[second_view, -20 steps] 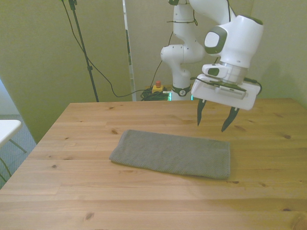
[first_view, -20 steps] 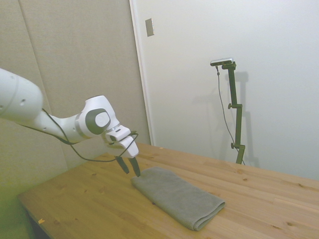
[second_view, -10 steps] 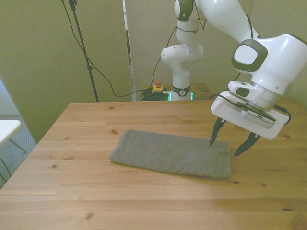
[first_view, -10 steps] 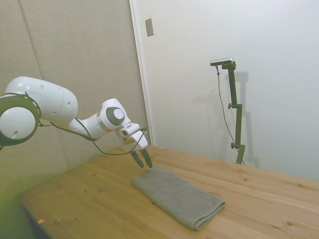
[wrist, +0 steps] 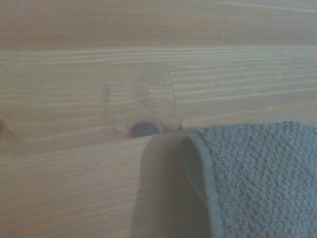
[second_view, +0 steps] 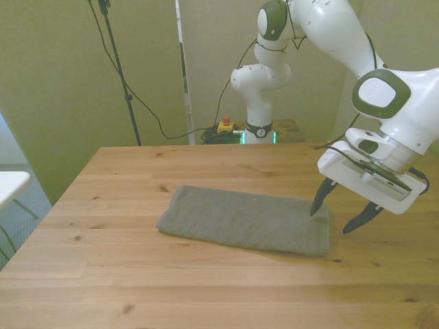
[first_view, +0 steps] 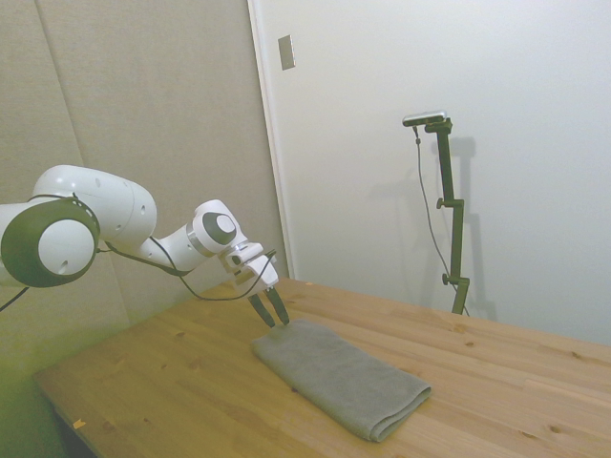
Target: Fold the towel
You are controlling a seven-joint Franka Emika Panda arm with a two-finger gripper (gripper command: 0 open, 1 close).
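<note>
1. I see the towel (second_view: 247, 221) lying flat on the wooden table (second_view: 206, 295), a grey terry rectangle folded in layers, its long side running across the front view from left to right.
2. In the side view the towel (first_view: 339, 376) stretches away from the arm toward the picture's lower right, with a rounded fold at that far end.
3. The gripper (second_view: 340, 214) hangs at the towel's end on the front view's right, tilted, with its fingers pointing down toward the table.
4. Its jaws stand wide apart and hold nothing — one dark fingertip (second_view: 317, 205) sits over the towel's edge, the other is out over bare wood past the towel's short side.
5. From the front view I cannot tell whether the nearer fingertip touches the cloth or only hovers just above it.
6. In the side view the gripper (first_view: 269, 311) sits right at the towel's near corner, both fingertips low and close to the cloth.
7. The wrist view shows a corner of the towel (wrist: 252, 178) from close by — the layered edge curls there, and a narrow dark gap shows between the layers.
8. Beside that corner in the wrist view I see the table's planks (wrist: 99, 74) with a dark knot (wrist: 143, 129) in the wood, near the cloth but not under it.
9. The white arm (second_view: 394, 113) reaches down to the towel from above.
</note>
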